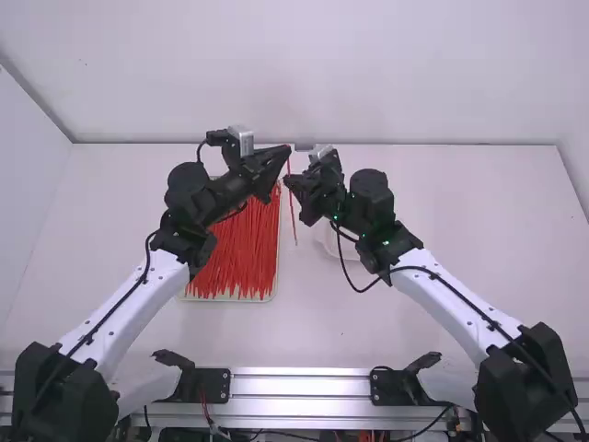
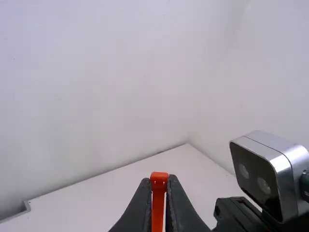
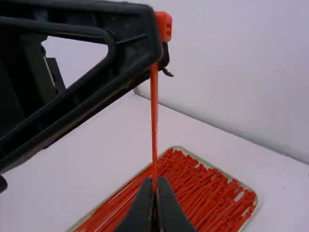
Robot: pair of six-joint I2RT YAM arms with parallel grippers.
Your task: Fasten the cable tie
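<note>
Bench: carries a tray of spare ties beneath the left arm.
Left claw: clamped on the cable tie just below its head.
Right claw: pinched narrow on the strap, lower down.
Cable tie: raised off the bench, long axis running straight from claw to claw, tail hanging free past the right claw.
Head: at the left claw; the tail probably has to curl back to it, and the right claw is nearer the tail.

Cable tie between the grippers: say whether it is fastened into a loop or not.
Unfastened. The cable tie runs straight, head pinched by the left gripper, strap by the right gripper, forming no loop.
</note>
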